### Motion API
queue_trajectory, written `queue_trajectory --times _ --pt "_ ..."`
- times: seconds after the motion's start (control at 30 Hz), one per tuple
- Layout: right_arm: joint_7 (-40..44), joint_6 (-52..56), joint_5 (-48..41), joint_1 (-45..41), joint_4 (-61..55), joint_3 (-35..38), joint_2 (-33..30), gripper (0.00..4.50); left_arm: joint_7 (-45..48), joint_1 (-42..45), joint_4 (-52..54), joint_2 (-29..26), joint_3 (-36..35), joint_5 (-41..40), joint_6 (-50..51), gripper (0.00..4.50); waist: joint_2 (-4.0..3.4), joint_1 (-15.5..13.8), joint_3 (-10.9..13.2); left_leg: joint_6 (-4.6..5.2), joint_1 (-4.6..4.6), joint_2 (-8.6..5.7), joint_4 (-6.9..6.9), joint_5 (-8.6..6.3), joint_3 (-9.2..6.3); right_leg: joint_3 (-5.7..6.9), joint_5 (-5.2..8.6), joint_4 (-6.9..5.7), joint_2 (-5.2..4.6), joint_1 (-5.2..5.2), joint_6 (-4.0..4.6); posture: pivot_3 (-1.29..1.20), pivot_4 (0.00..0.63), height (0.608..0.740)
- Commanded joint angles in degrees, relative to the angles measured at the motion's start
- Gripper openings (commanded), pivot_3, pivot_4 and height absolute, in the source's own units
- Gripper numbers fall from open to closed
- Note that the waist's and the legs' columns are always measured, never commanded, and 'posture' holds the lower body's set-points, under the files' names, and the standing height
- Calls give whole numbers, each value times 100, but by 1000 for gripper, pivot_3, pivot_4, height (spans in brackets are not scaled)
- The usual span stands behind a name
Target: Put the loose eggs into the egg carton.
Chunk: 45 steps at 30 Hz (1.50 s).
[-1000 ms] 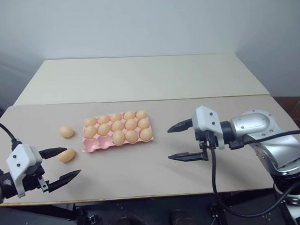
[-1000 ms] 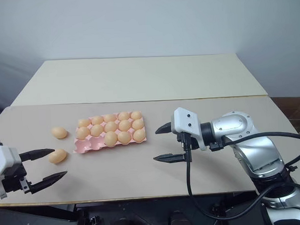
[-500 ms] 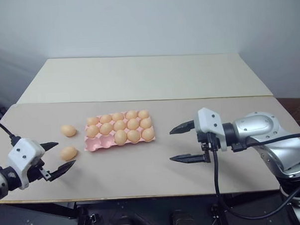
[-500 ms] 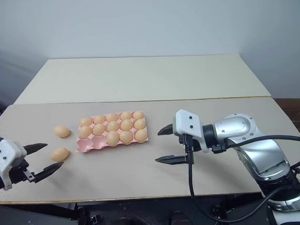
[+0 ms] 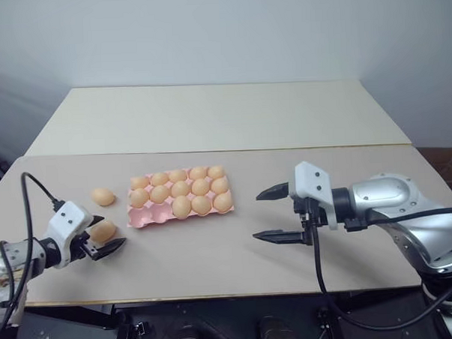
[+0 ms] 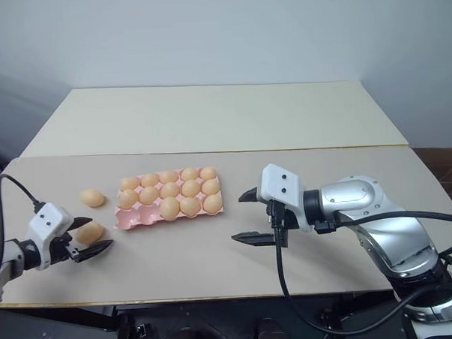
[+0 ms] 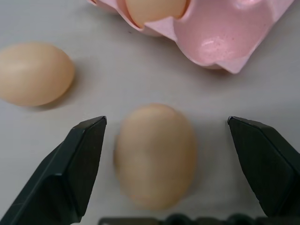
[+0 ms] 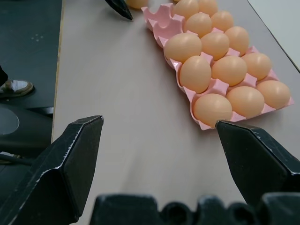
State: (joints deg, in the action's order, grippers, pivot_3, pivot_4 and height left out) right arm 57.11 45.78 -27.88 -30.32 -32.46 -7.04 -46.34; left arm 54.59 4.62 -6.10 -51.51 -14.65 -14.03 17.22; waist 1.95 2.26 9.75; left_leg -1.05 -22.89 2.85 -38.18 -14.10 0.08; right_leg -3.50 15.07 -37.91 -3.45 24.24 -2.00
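Note:
The pink egg carton (image 5: 140, 215) lies mid-table with several eggs in it; its two front-left cups (image 7: 225, 33) are bare. Two loose eggs lie on the table left of it: the farther one (image 5: 102, 196) and the nearer one (image 5: 103, 231). My left gripper (image 5: 110, 231) is low over the table and open. The nearer egg (image 7: 155, 154) lies between its fingers (image 7: 79, 168), touching neither. My right gripper (image 5: 258, 215) hovers open and empty right of the carton (image 8: 159, 24), pointing toward it.
A second, paler tabletop (image 5: 216, 113) adjoins the far edge of the work table. The table's front edge (image 5: 216, 295) runs on the near side of both grippers. Bare table surface lies between the carton and the right gripper.
My left gripper has moved forward and down to the nearer loose egg, which now lies between its open fingers. The right gripper has stayed where it was.

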Motion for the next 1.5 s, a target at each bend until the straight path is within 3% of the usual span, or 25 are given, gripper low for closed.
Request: queue_trajectory --times 0.03,0.13,0.37,0.57,0.77,0.97,1.13,1.5 --pt "-150 88 -118 8 -232 224 -81 4459 -32 200 -185 -19 96 82 -55 4500 0 0 0 0 1 0 0 0 0 0 0 -1 0 0 0 0 150 740" --pt "-250 131 -146 6 -242 221 -87 4500 46 237 -249 -65 214 143 -39 3849 0 -1 0 0 1 0 0 0 0 0 0 -2 0 -1 0 0 150 740" --pt "-332 126 -147 -30 -203 147 -80 4500 -69 38 -89 -146 157 231 -12 1703 0 16 0 0 5 0 0 0 0 -1 0 -5 0 -2 0 0 150 740" --pt "-335 86 -150 -42 -178 145 -84 4500 56 -522 491 -260 -462 -108 -141 1641 0 45 0 0 3 1 0 0 2 -8 0 -5 1 4 0 0 150 740" --pt "-445 50 -101 -48 -164 131 -14 4500 598 -493 915 -36 -1518 -1268 -373 1641 1 -42 -1 0 2 2 -1 0 1 -1 0 -4 -2 1 0 0 150 740" --pt "-768 46 -37 22 -195 159 178 4500 1210 739 607 343 -633 -1657 -488 1641 3 -168 -2 0 0 -1 -5 0 2 3 0 0 -2 -5 0 0 150 740" --pt "-1099 122 -65 169 -416 247 281 4500 1476 1718 -97 771 112 -1458 -615 1641 5 -148 -3 0 -9 -2 -14 0 -2 6 0 -3 1 -3 0 0 150 740" --pt "-1741 401 -127 662 -1003 483 296 4500 2157 2557 -1236 810 771 -992 -1086 1641 5 -98 -3 1 -10 -2 -22 1 -5 4 0 -6 4 -3 -1 0 150 740"
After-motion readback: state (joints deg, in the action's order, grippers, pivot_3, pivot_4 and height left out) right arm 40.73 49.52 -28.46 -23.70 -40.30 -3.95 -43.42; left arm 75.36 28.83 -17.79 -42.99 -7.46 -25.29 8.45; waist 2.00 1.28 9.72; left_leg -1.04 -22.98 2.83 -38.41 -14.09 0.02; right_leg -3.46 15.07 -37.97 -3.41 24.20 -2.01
